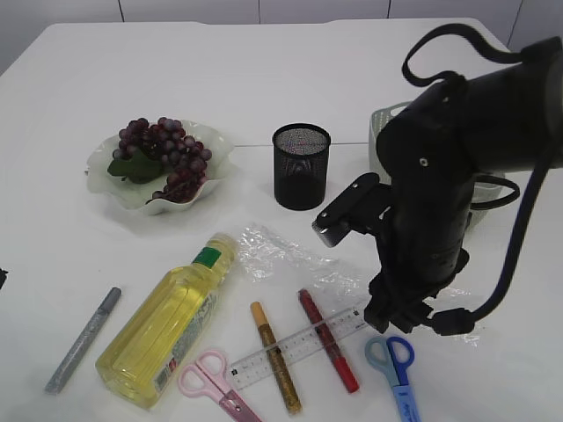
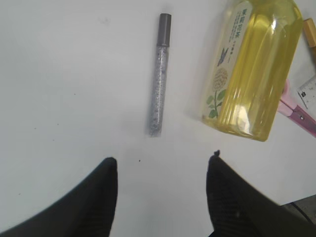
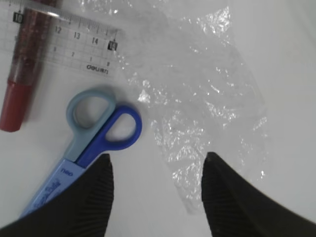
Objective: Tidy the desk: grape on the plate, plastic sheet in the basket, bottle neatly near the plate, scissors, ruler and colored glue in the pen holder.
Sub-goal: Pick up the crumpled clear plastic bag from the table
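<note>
Both jaws part-open, empty; right gripper point(image 3: 155, 163) should descend onto the crinkled clear plastic sheet point(image 3: 207, 89) beside the blue-handled scissors point(image 3: 94, 131), pinching film only.

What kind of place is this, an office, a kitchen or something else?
Probably a robot test bench set up as a desk, not a real office. A plain white tabletop holds a staged mix: fake grapes on a plate, a mesh pen holder, scissors, while a black robot arm hangs over them.
</note>
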`<state>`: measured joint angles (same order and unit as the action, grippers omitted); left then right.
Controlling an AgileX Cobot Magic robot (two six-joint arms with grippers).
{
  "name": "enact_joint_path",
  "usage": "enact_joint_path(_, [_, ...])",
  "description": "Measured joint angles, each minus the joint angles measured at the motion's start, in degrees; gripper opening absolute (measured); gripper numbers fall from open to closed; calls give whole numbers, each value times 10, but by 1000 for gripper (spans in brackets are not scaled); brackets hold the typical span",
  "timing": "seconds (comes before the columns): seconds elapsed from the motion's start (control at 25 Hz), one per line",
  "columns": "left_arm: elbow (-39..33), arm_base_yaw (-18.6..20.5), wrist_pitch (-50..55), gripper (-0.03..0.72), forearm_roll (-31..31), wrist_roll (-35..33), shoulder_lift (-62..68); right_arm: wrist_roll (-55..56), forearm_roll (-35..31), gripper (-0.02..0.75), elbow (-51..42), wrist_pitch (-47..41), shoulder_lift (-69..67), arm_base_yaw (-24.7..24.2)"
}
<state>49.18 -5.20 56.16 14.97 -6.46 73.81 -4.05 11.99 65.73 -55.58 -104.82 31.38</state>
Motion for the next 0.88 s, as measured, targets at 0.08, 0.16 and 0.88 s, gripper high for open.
enact_joint_path(0.08, [0, 0, 1, 424, 0, 0, 0, 0, 13, 417, 0, 16, -13, 0])
enact_joint_path(0.16, [0, 0, 2, 424, 0, 0, 0, 11, 32, 417, 0, 30, -25, 0])
enact_joint_path(0.88, [0, 0, 5, 424, 0, 0, 0, -9, 31, 535, 2, 52, -54, 0])
